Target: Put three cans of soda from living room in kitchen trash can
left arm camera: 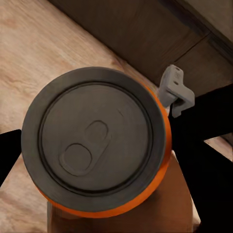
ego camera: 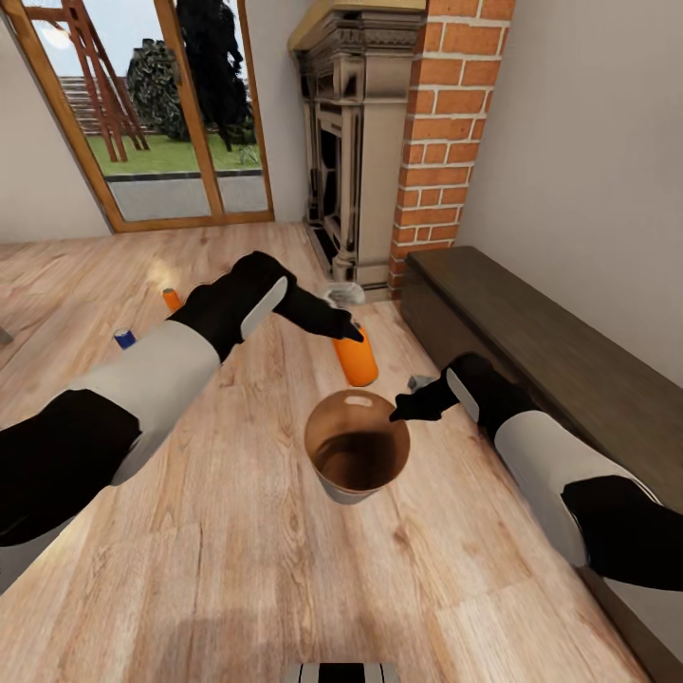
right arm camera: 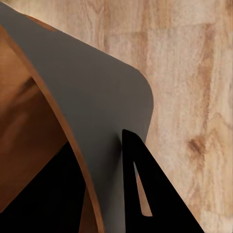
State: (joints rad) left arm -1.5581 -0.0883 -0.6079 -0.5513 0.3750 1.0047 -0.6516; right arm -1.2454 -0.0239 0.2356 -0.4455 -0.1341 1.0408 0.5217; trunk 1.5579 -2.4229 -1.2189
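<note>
- Cans number three in the living room: an orange can [ego camera: 355,358] held at the left gripper [ego camera: 353,332], a second orange can [ego camera: 171,299] and a blue can [ego camera: 124,337] lying well apart toward the glass doors [ego camera: 156,114].
- Left gripper: the jaws look closed on the near orange can. In the left wrist view the can's grey top [left arm camera: 94,138] with its pull tab sits right against the camera, though the fingertips themselves are hidden, so the grip is my best reading, not a certainty.
- The bin [ego camera: 357,446] is held just in front of that can, mouth up and tilted a little, its brown inside showing with nothing in it. The right gripper [ego camera: 403,410] pinches its rim: the right wrist view has one dark finger [right arm camera: 145,194] outside the grey wall [right arm camera: 97,121], the other seemingly inside.
- Why this way: bringing the bin to the cans, and holding it beside the can, likely means a short lift and drop instead of three carries to the kitchen.
- Behind stand a brick column [ego camera: 446,133], a fireplace [ego camera: 351,142] and a dark low bench [ego camera: 550,341] along the wall.
- Writing: no brand or label can be read on any can or on the bin.
</note>
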